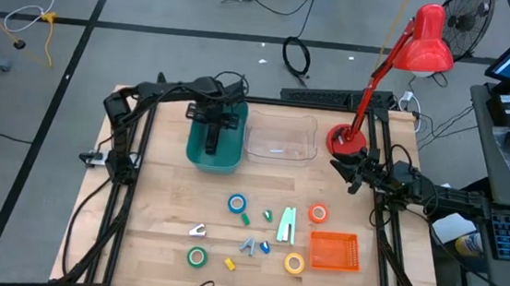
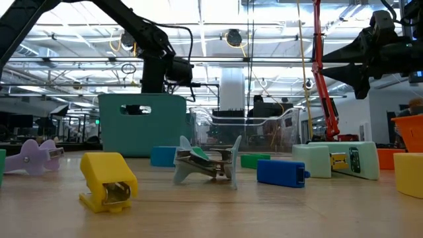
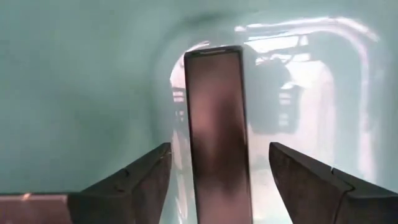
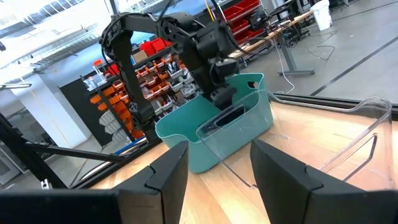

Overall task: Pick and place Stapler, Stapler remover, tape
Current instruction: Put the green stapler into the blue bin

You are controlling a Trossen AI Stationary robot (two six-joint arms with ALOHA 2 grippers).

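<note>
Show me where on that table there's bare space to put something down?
The wood between the teal bin and the blue tape roll is bare, as is the strip left of the green tape roll. The near middle is crowded, from the mint stapler to the orange basket. The left gripper is inside the bin.

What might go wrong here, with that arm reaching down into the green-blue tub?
The left gripper sits deep inside the teal bin, fingers apart around a dark stapler. If it lifts off-centre, it could catch the wall and drag the bin into the clear bin beside it. The stapler may also land unevenly. The right gripper waits near the red lamp's base; a careless swing could knock it.
</note>
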